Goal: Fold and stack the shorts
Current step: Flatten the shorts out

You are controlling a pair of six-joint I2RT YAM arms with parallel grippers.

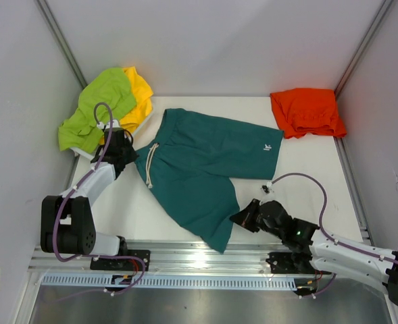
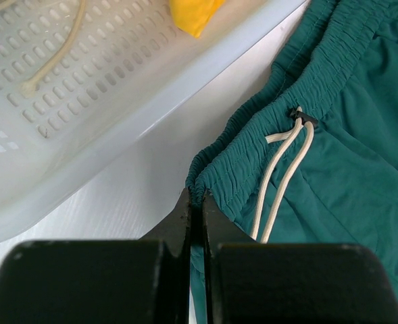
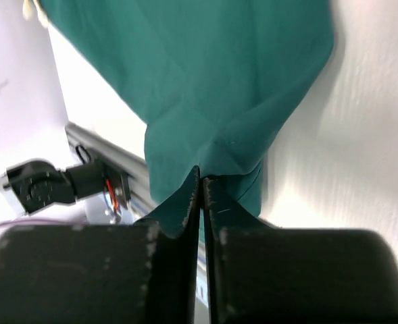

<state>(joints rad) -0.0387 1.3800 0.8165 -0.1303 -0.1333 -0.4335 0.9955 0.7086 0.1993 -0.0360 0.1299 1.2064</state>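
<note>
**Clerk:** First entry?

**Me:** Teal shorts (image 1: 205, 169), one. They lie in the middle of the table (image 1: 300, 169) with their near side held up, waistband to the left, legs running right and toward the near edge. This is the pair being worked.

**Clerk:** Held how?

**Me:** My left pincer (image 2: 196, 202) is closed on the near end of the waistband. My right pincer (image 3: 200, 179) is closed on a pucker of cloth at the hem of the near leg. That gives me two ends of one long side. I judge this is so the edge can be lifted and carried across as one fold without sagging in between.

**Clerk:** Fittings?

**Me:** Drawstring (image 2: 286, 162), one, with two cream strands lying loose on the front. It could get trapped in the fold.

**Clerk:** Other stock?

**Me:** Lime shorts (image 1: 94, 108), one. Yellow shorts (image 1: 141, 98), one. They are heaped together at the far left on the basket (image 2: 84, 81), lime overlapping yellow. Both are rumpled, so I take them as waiting their turn.

**Clerk:** And the right side?

**Me:** Orange shorts (image 1: 308, 111), one, a compact bundle in the far right corner, well apart from the teal. It looks folded, so I judge it is the base of the stack.

**Clerk:** Totals?

**Me:** Four shorts, one of each colour. One basket. Two pincers, both gripping the teal pair.
</note>
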